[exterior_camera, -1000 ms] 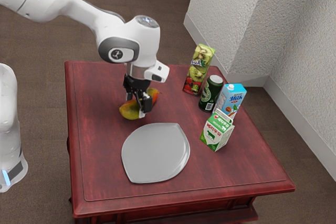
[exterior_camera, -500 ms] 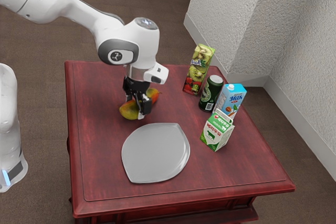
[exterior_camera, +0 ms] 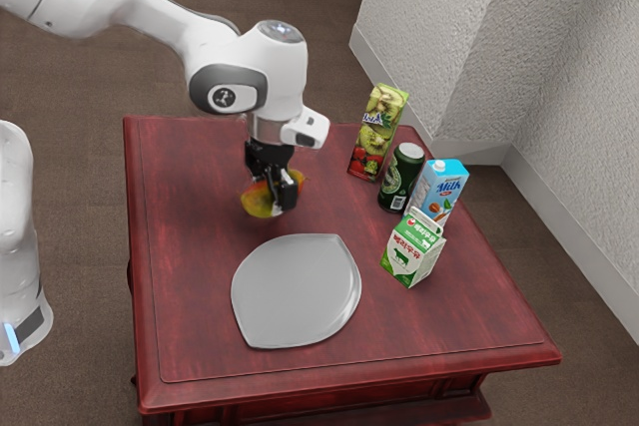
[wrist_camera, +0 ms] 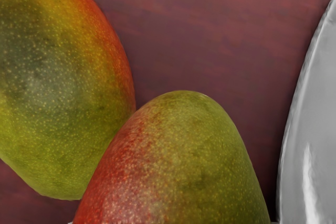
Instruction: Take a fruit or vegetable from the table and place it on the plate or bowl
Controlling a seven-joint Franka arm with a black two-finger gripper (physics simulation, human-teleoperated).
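On the dark red surface (exterior_camera: 180,276), the grey plate (exterior_camera: 296,289) holds no fruit yet. Beside it the hand (exterior_camera: 277,195) is clamped on a mango (exterior_camera: 254,204); carrying and release remain, I'd judge. Whether that mango is clear of the wood is hard to tell; a second mango (wrist_camera: 58,87) lies close by, half hidden.

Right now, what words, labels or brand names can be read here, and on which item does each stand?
"Milk": on the blue and white carton.
Kiwi juice carton: brand mark near its top, too blurred to read.
Green can: label too small to read.
Green, red and white carton: print too small to read.
Mango in the gripper, plate: no text.
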